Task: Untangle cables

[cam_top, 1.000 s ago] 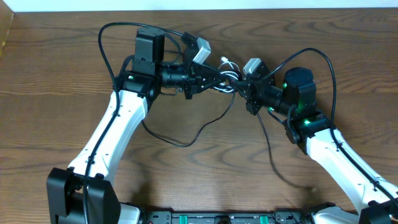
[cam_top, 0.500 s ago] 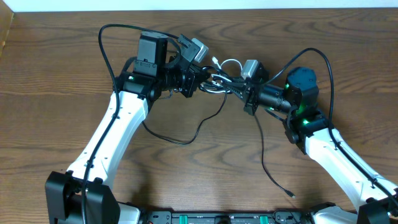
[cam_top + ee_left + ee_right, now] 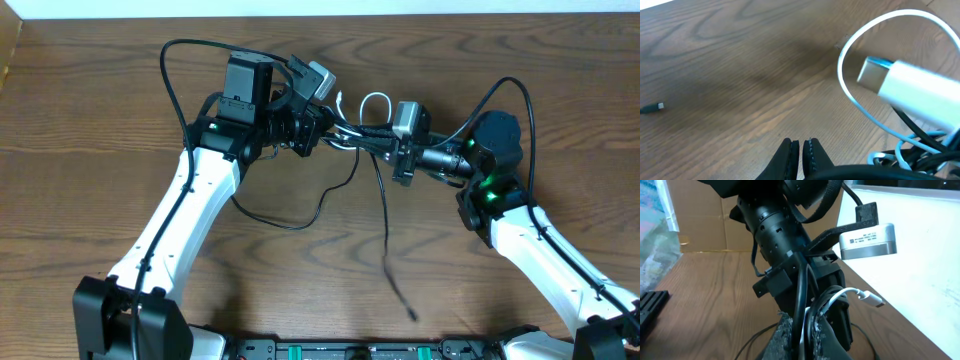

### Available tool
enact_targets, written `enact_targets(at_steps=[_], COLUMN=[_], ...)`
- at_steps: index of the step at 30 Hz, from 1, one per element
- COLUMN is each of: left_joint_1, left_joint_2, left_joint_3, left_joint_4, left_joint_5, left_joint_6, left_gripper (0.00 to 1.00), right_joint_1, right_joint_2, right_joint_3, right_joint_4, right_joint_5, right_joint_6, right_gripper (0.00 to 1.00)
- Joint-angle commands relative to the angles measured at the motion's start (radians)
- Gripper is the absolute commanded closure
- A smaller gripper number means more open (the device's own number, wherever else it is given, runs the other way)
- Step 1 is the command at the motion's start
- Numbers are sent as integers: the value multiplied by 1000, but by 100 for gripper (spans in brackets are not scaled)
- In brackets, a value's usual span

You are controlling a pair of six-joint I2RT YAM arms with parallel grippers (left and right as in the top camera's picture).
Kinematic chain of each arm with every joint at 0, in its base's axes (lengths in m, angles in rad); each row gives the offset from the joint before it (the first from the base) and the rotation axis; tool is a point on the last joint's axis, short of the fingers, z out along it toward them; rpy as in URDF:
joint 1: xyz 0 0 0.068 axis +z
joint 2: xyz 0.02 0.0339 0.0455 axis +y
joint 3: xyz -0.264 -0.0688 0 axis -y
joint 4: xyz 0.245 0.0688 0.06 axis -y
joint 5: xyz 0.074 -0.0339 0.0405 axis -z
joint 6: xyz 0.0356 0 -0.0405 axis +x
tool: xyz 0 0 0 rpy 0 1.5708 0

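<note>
The cables are a black and white bundle stretched between my two grippers above the table. My left gripper is shut; in the left wrist view a black cable leaves its jaws to the right. A white loop and white plug hang beyond. My right gripper is shut on black and white strands. One black strand trails down to a free plug end. Another black strand curves over the table towards the left arm.
The wooden table ends in a white strip at the back. Both arm bases and a black rail line the front edge. A small plug lies on the table. Cardboard stands behind the left arm.
The trailing black strand has swung left and now hangs straighter, its free end nearer the middle. The right gripper has turned and shifted slightly left; the white loop has risen.
</note>
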Motion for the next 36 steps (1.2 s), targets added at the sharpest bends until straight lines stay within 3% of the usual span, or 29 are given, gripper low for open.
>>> enact_targets(at_steps=[1, 14, 19, 27, 29, 33, 36], left_joint_1=[20, 20, 20, 20, 20, 20, 20], left_joint_2=[79, 162, 163, 163, 163, 163, 163], left_joint_3=[0, -1, -1, -1, -1, -1, -1], left_joint_4=[-5, -13, -35, -55, -56, -57, -57], left_joint_5=[-111, -112, -222, -276, -275, -264, -264], left_joint_6=[-24, -23, -23, -23, -24, -24, -27], left_gripper=[92, 92, 92, 91, 83, 83, 92], right_joint_1=[-6, -80, -113, -127, -127, -127, -127], right_joint_2=[-24, -24, -24, -24, -24, -24, -24], right_joint_3=[19, 19, 19, 19, 19, 19, 19], right_joint_4=[49, 270, 277, 276, 275, 272, 239], right_joint_5=[-162, -162, -162, -163, -163, -162, -143], right_joint_6=[51, 410, 482, 502, 502, 502, 489], right_gripper=[99, 99, 99, 99, 99, 99, 99])
